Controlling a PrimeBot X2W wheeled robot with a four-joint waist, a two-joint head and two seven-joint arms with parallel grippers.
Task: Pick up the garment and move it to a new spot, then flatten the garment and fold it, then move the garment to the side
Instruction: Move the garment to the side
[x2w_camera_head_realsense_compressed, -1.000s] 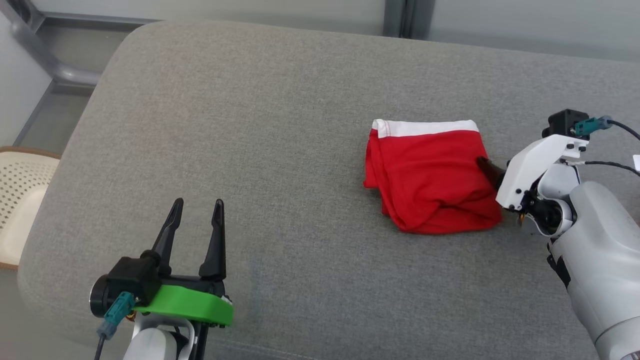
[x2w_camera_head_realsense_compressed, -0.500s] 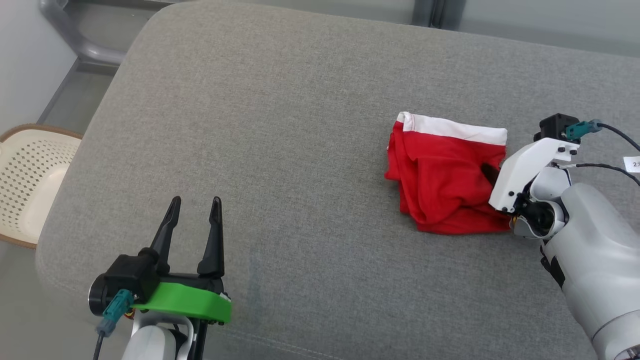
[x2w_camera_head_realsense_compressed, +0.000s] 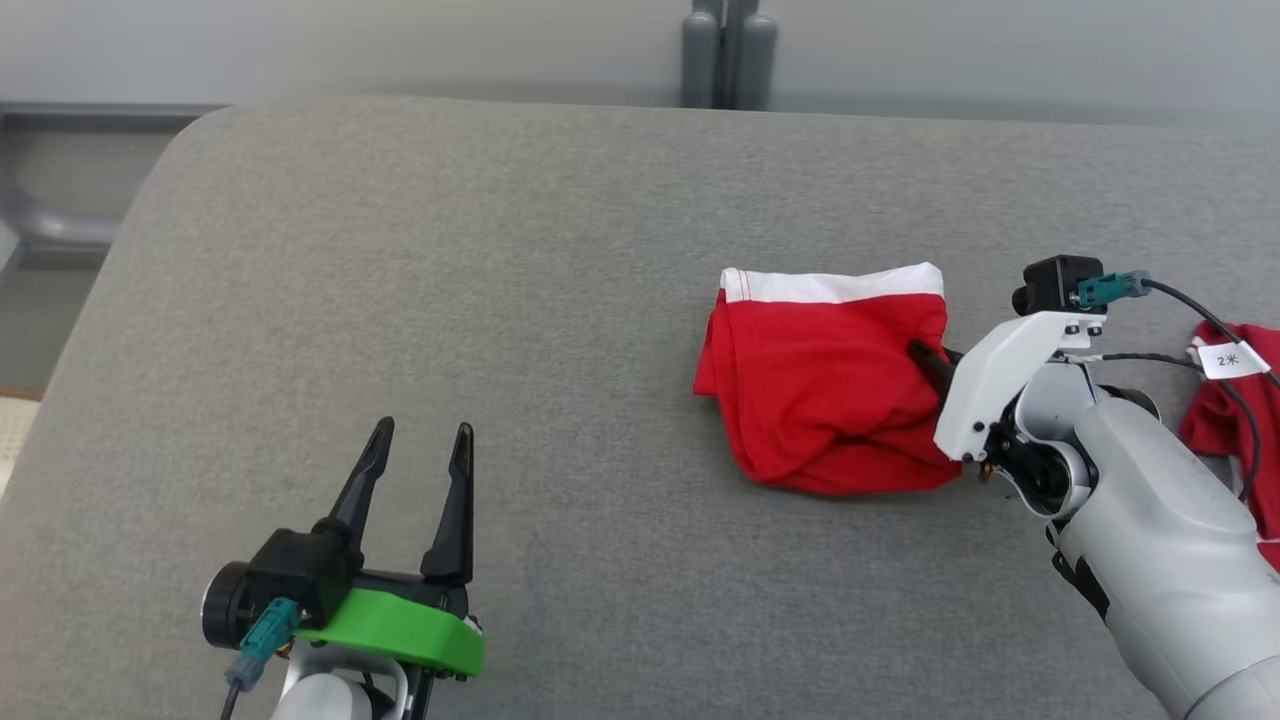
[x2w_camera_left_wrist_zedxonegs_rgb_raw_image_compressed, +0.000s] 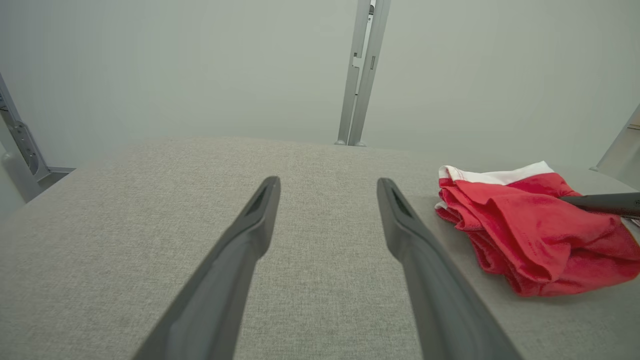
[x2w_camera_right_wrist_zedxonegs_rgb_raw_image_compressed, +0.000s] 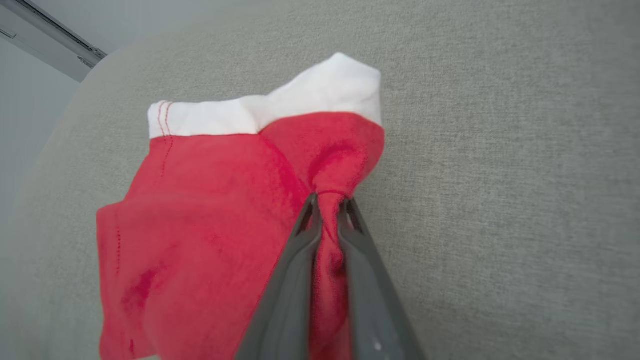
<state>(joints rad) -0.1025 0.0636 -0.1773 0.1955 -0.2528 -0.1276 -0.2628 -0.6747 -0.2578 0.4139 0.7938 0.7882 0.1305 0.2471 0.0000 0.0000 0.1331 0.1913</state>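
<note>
Right now the right gripper (x2w_camera_right_wrist_zedxonegs_rgb_raw_image_compressed: 327, 202) is pinched on a narrow tuck at the edge of the garment (x2w_camera_right_wrist_zedxonegs_rgb_raw_image_compressed: 200, 215), just below the white waistband (x2w_camera_right_wrist_zedxonegs_rgb_raw_image_compressed: 300, 105) — a thin bite, with most of the fabric lying bunched on the grey cushion (x2w_camera_head_realsense_compressed: 450, 250) beside it. Lifted fast, that tuck could slide out from the tips, or the loose folds could drag and twist into a tighter wad, making the flattening harder. Another red cloth (x2w_camera_head_realsense_compressed: 1215, 420) lies close behind the arm, near its cable — a backward sweep might snag it. The left gripper (x2w_camera_head_realsense_compressed: 420, 450) hovers spread and empty, well apart from the garment, probably too far to catch a slip.
</note>
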